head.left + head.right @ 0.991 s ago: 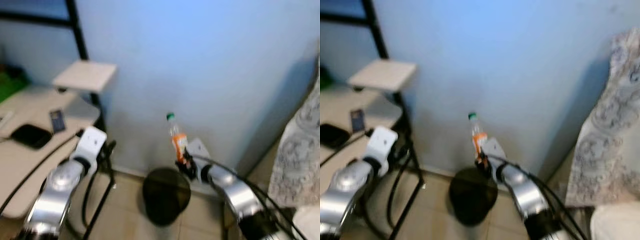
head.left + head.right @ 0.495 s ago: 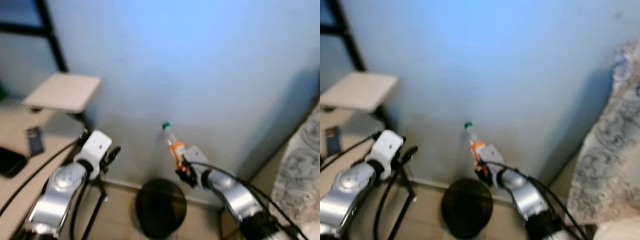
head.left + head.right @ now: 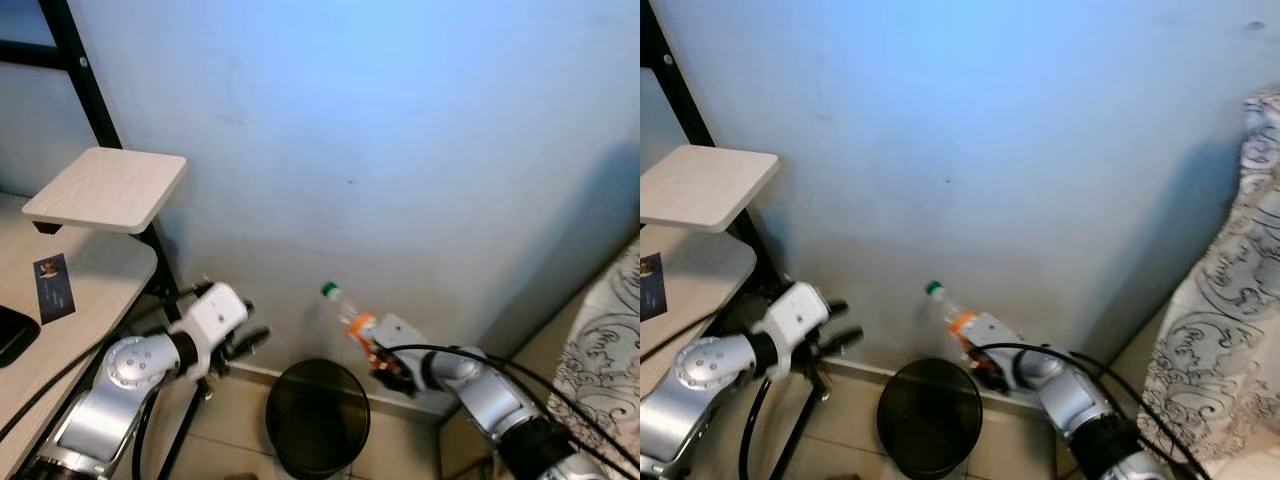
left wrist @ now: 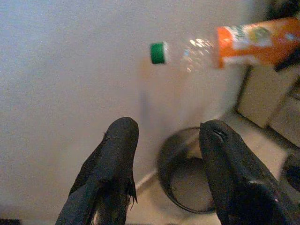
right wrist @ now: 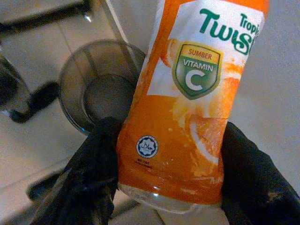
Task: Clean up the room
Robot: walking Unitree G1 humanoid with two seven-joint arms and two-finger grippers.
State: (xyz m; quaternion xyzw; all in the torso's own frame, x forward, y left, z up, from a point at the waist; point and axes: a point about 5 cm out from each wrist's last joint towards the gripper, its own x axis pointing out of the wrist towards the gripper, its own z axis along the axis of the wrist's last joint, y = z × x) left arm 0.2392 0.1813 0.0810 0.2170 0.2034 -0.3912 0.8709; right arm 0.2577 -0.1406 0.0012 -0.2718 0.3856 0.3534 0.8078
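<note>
Above the black bin (image 3: 318, 415): right gripper (image 3: 385, 369) clamped on the bottle (image 3: 350, 318), long axis tilted, green cap up-left toward the wall; left gripper (image 3: 248, 342) open, empty

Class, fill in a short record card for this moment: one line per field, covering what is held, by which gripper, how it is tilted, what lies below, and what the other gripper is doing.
Held item: bottle with an orange label and green cap
Holder: right gripper, shut on the bottle's lower part
Tilt: leaning, cap pointing up and to the robot's left
Below: black bin on the tiled floor, by the blue wall
Other gripper: left gripper, open, holding nothing, beside the bin
Nearby: wooden shelf on a black frame
</note>
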